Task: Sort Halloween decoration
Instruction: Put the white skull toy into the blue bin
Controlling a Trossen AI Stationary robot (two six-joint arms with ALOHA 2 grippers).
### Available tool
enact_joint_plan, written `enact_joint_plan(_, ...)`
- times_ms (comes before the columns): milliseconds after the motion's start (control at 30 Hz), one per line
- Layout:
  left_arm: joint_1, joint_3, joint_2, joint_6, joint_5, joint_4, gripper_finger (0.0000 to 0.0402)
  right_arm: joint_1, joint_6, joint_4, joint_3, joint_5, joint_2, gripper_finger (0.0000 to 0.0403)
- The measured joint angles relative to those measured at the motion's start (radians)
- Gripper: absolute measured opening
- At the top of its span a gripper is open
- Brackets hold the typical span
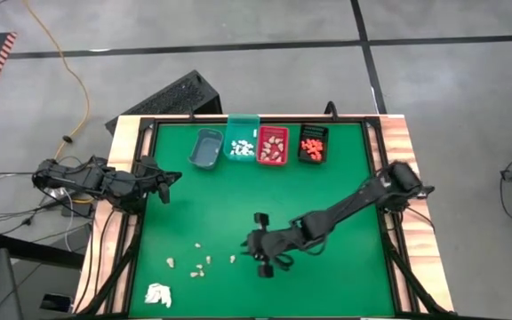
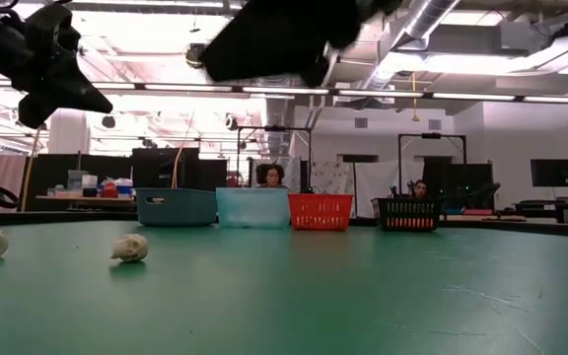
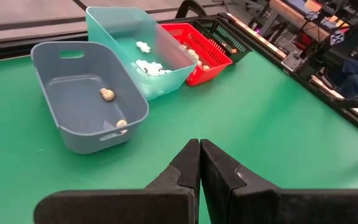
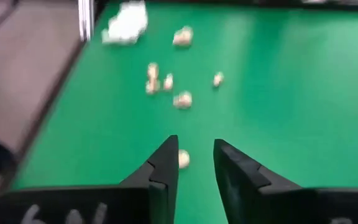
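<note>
Four bins (image 1: 260,146) on green table (image 1: 327,191), two seated people (image 2: 270,176) behind

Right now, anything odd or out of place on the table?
One thing: a crumpled white wad lies at the mat's near-left corner, beside the loose beige pieces, much bigger than them. The four bins stand upright in a row.

Matt green table (image 1: 327,204) (wood edge), smooth plastic grey bin (image 3: 73,99), papery wad (image 1: 157,294).

Grey floor (image 1: 238,36) with yellow cable (image 1: 76,80); ceiling striplights (image 2: 461,99) overhead.
</note>
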Motion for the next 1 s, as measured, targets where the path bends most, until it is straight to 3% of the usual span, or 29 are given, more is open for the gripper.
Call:
enact_joint_plan(433, 0.000, 0.000, 0.000, 0.041, 0.009, -0.009, 0.0000, -0.034, -0.105, 0.126, 0.134, -0.180, 0.271, 0.0240)
enact_joint_plan(700, 0.000, 0.000, 0.000, 0.043, 0.009, -0.009, 0.0000, -0.048, -0.138, 0.198, 0.134, -0.193, 0.375, 0.0244)
enact_joint_plan(1000, 0.000, 0.000, 0.000, 0.042, 0.005, -0.009, 0.0000, -0.045, -0.036, 0.203, 0.138, -0.189, 0.471, 0.0224)
